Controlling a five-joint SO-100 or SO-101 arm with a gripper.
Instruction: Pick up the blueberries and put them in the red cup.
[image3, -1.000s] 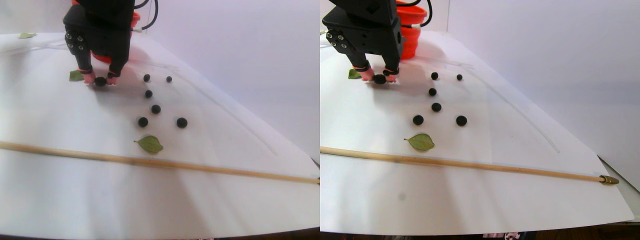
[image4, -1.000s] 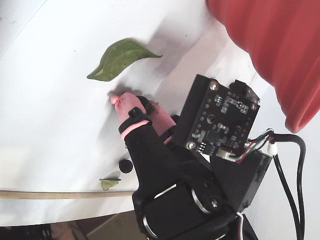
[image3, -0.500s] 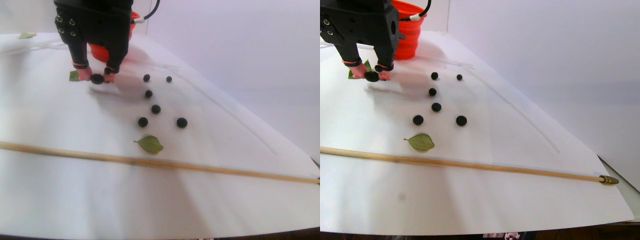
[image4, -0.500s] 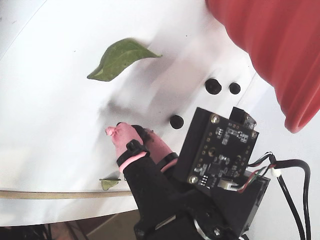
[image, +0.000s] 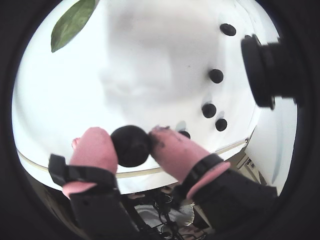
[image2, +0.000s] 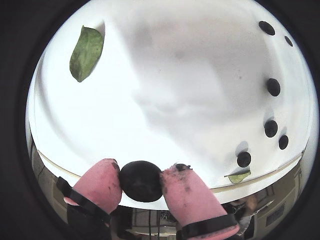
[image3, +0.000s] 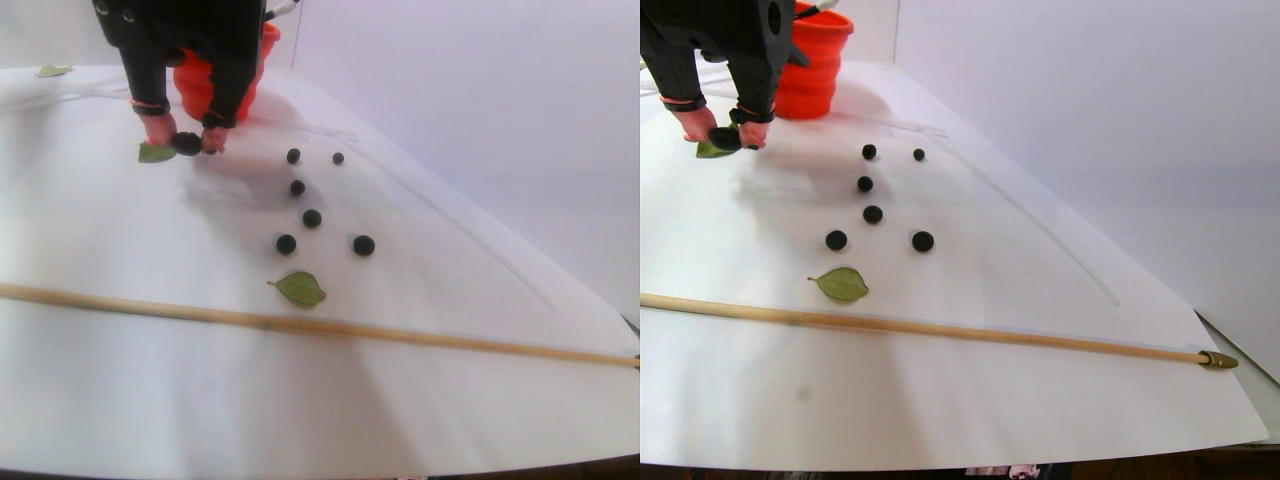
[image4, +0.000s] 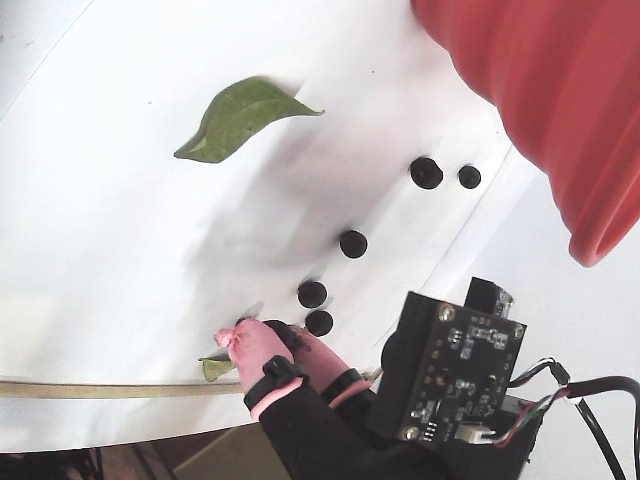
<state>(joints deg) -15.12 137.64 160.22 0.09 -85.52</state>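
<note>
One blueberry (image2: 141, 181) clamped between pink tips | pincer (image2: 142, 182) clenched on it | above white table (image2: 175, 75)

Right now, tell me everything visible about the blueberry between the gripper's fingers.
The held blueberry is a round, matte, blue-black ball, about the same size as the loose berries lying beyond it. It sits squeezed between the two pink fingertips of the gripper, one pad pressing each side. In the stereo pair view it hangs low over the white sheet, beside a green leaf and just in front of the red cup. Whether it touches the sheet is unclear.
</note>
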